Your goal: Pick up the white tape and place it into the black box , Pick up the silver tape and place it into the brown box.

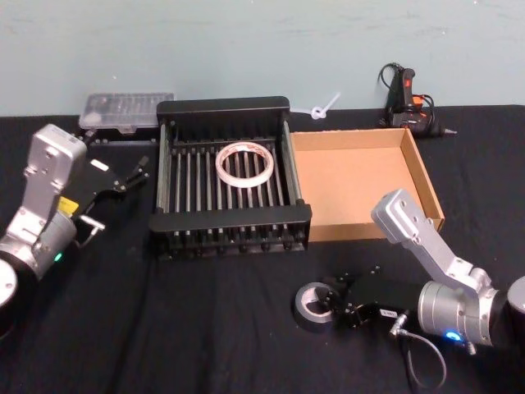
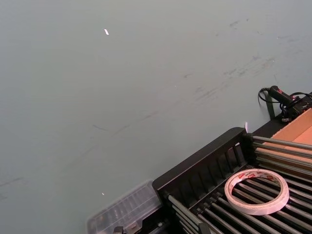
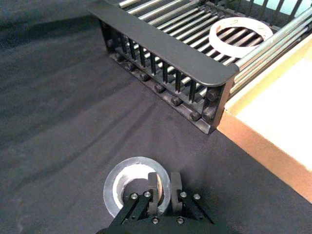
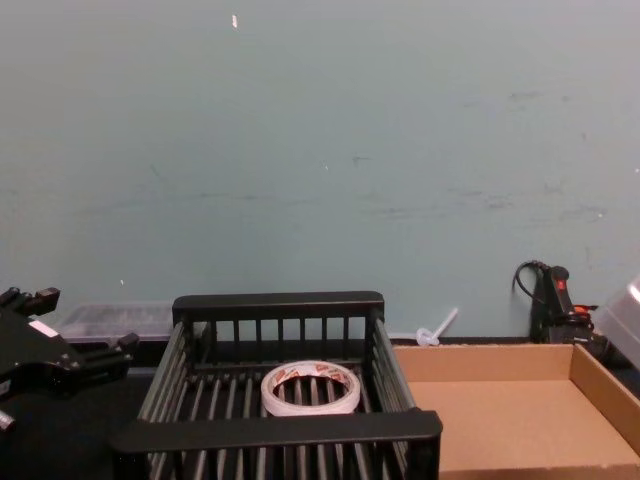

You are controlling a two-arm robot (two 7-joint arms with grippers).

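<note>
Clamping the wall of the silver tape on the dark surface, nearest the robot — right pincer, one finger inside the core, one outside. Beyond it, black box with the white tape flat on its bars, brown box touching its right side. Left of the crate, raised — left pincer, fingers apart.

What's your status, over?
White tape already in black box. Right gripper shut on silver tape's wall, on the cloth. Left gripper open, parked beside the crate. Brown box unobstructed.
</note>
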